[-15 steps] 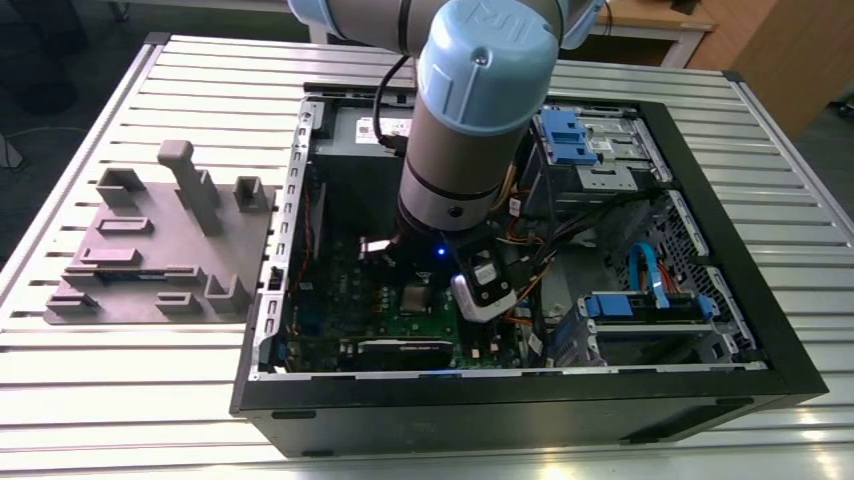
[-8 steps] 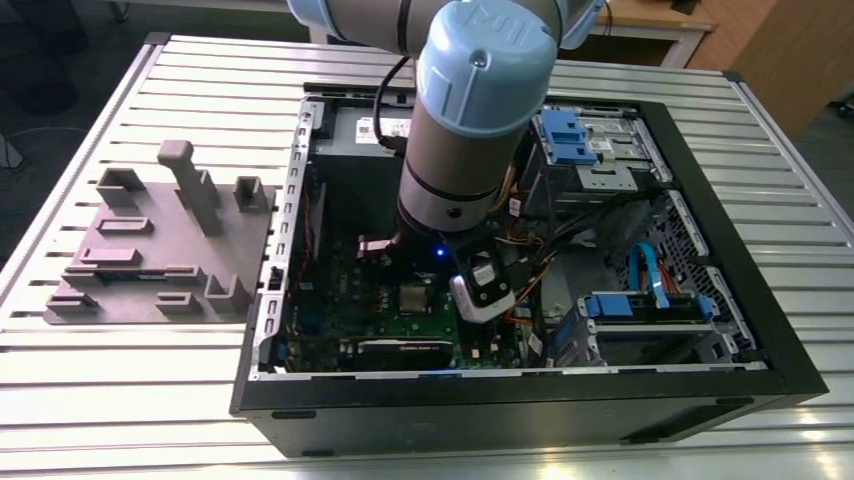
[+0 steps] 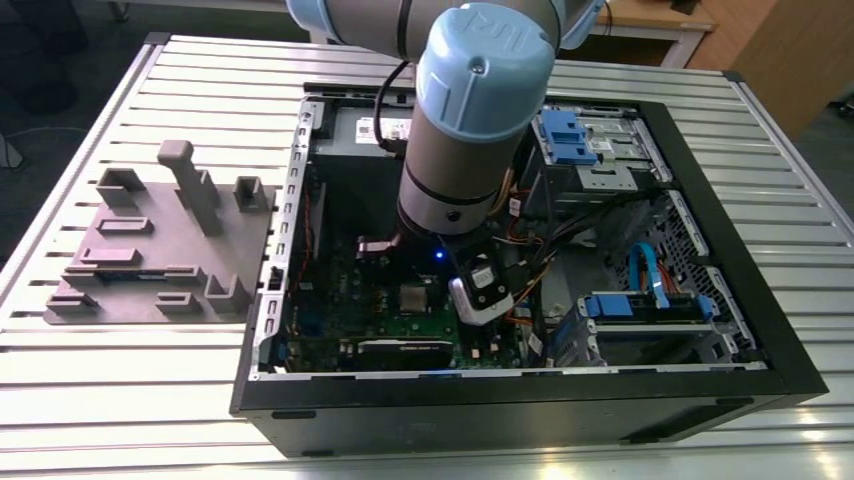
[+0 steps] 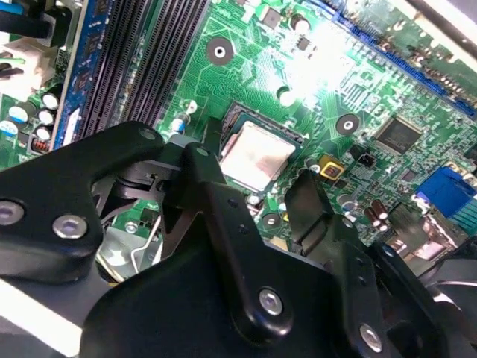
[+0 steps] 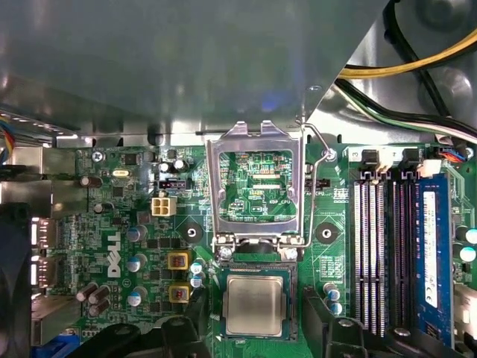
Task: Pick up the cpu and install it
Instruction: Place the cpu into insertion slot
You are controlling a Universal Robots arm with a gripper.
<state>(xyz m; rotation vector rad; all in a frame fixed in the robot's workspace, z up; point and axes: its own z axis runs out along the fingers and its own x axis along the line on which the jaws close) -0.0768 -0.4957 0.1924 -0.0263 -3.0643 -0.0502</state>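
The cpu [image 5: 254,304] is a small square chip with a silver top, lying flat in the socket on the green motherboard [image 5: 119,224]; it also shows in the second wrist view as the cpu [image 4: 257,155]. The socket bracket [image 5: 257,186] stands flipped open beside it, its lever [image 5: 319,145] raised. My gripper [image 5: 254,309] hangs just over the chip, open. One black finger [image 5: 195,317] and the other finger [image 5: 319,317] flank the chip with a gap on each side. In the exterior view the arm [image 3: 461,150] reaches down into the open computer case [image 3: 534,390].
Long black memory slots [image 5: 395,246] run beside the socket. A grey metal box [image 5: 186,60] overhangs the board, with cables [image 5: 402,67] next to it. Drive cages with blue latches [image 3: 641,305] fill the case's side at the exterior view's right. A grey parts fixture [image 3: 160,240] stands on the table outside.
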